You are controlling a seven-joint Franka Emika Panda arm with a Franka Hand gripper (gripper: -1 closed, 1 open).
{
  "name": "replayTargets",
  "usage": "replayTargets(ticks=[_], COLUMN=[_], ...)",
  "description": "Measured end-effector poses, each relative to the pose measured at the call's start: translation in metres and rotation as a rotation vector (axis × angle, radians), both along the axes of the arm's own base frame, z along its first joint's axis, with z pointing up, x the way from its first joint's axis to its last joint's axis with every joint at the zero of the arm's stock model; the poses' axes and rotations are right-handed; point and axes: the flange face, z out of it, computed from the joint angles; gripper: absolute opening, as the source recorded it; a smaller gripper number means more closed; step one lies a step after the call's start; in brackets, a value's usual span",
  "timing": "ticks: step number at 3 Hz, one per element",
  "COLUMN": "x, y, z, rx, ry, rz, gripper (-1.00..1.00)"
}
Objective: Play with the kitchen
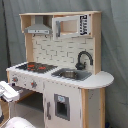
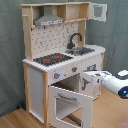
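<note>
Kitchen (image 2: 62, 60) is standing tall in the middle of both exterior views, on a wooden floor (image 2: 107, 112) before a grey curtain (image 2: 10, 50). Oven door (image 2: 70, 106) is hanging open in the second exterior view, swung out toward the camera. Robot arm (image 2: 107, 80) is reaching in from the second exterior view's right, just beside the knob panel (image 2: 67, 72) under the hob (image 2: 51, 59). In the first exterior view only a white part of the arm (image 1: 7, 91) is showing at the first exterior view's left edge, near the knobs (image 1: 33, 84).

End effector is not clearly showing beside the knob panel in the second exterior view — I cannot tell if it is spread or pressed together.

I am judging that the step in hand is working at the knobs or the oven opening. To do it well, the arm should be approaching slowly and straight, avoiding the open door's edge, and pressing lightly — the toy is probably light and could be shifting on the floor.
</note>
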Motion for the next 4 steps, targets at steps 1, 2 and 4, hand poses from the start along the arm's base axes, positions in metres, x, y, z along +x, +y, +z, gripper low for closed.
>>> replayTargets(ticks=[1,2,4], x=[-0.023,-0.034,-0.038], y=[0.045,0.079,0.124], z=[0.008,0.022,0.033], rx=[0.007,0.087,0.260], ry=[-0.015,-0.042,-0.084], rz=[0.090,0.156,0.228], gripper=[1.00,1.00,1.00])
